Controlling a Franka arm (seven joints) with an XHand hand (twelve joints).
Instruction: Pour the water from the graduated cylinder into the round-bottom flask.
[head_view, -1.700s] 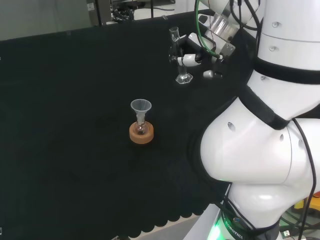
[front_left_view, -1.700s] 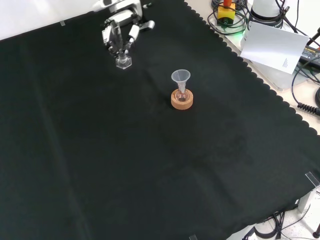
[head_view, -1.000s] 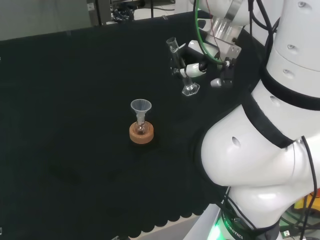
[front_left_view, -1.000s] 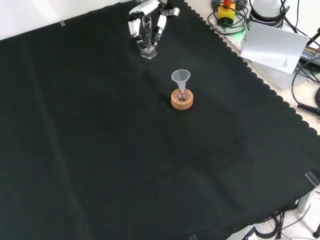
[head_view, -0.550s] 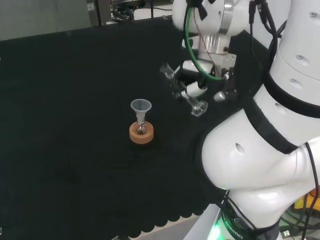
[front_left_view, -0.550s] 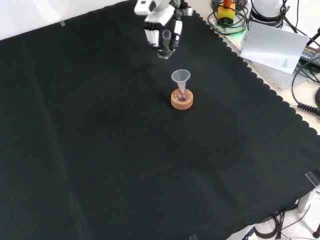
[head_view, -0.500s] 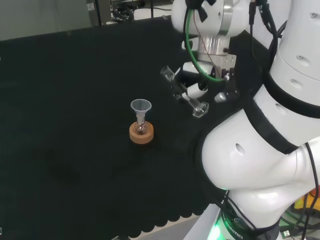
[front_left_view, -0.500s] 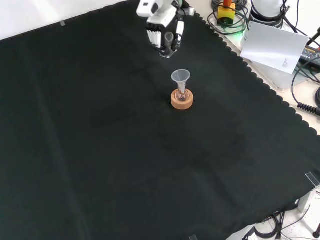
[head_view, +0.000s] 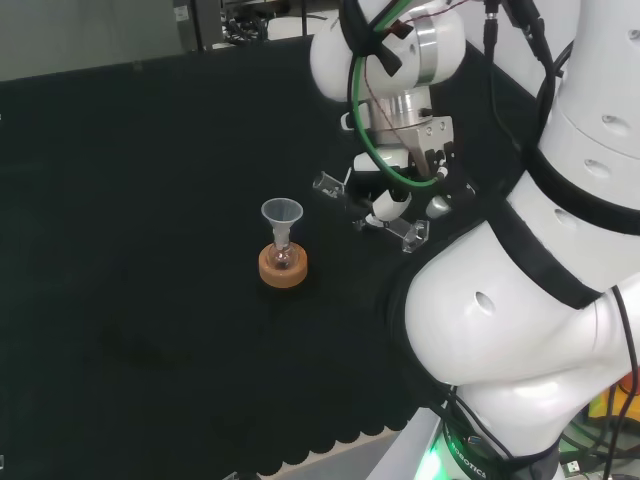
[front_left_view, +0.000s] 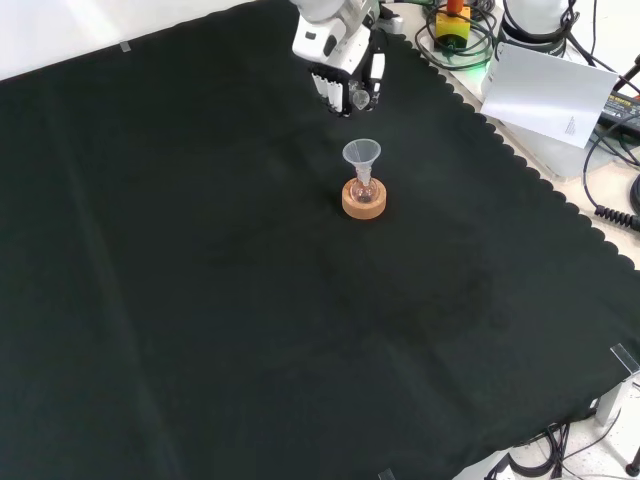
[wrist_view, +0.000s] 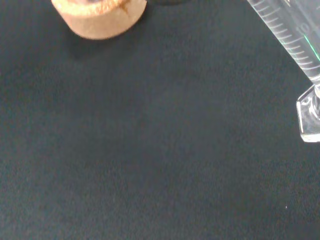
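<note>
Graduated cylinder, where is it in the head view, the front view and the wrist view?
Head view: the graduated cylinder lies tilted in the hand, right of the funnel.
Front view: near the top, in the hand, above the funnel.
Wrist view: its marked tube and foot at one edge.
Shared landmark: the cork ring.

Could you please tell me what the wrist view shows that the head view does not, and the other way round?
The wrist view alone shows the printed scale lines on the graduated cylinder and its clear foot up close. The head view alone shows the hand with its fingers curled round the tilted cylinder, the funnel sitting in the round-bottom flask, and the arm's white links. Both show the cylinder, the cork ring and the black cloth.
</note>
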